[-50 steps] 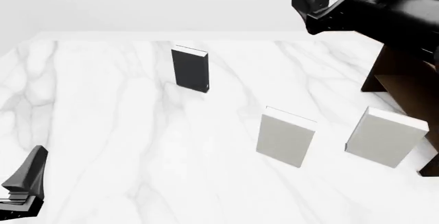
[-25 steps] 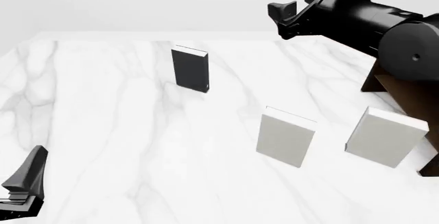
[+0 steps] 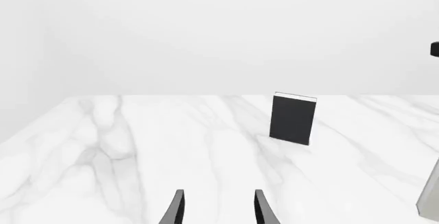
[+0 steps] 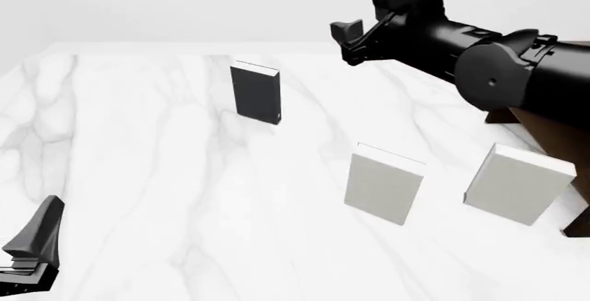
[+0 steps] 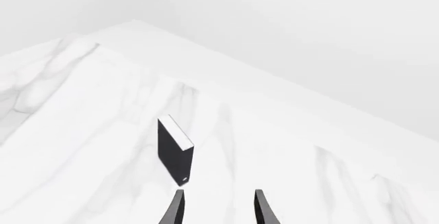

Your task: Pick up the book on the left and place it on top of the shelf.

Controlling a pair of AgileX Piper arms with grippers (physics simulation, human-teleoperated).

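The book point(image 4: 255, 92) is small, charcoal-black with white page edges, and stands upright on the far left-middle of the marble table. It also shows in the left wrist view point(image 3: 293, 118) and the right wrist view point(image 5: 175, 152). My right gripper point(image 4: 350, 42) is open and empty, in the air to the right of the book and above its level, pointing toward it point(image 5: 218, 211). My left gripper point(image 4: 35, 240) is open and empty at the near left corner, far from the book point(image 3: 219, 211). The dark brown shelf point(image 4: 553, 139) stands at the right edge, mostly hidden behind my right arm.
Two larger pale grey-white books stand upright on the near right: one in the middle point(image 4: 385, 183), one beside the shelf point(image 4: 518, 183). An edge of a pale book point(image 3: 431, 198) shows in the left wrist view. The marble table point(image 4: 148, 177) ends at a far edge behind the black book.
My right arm has swung left from over the shelf toward the black book. The left arm and all books have not moved.
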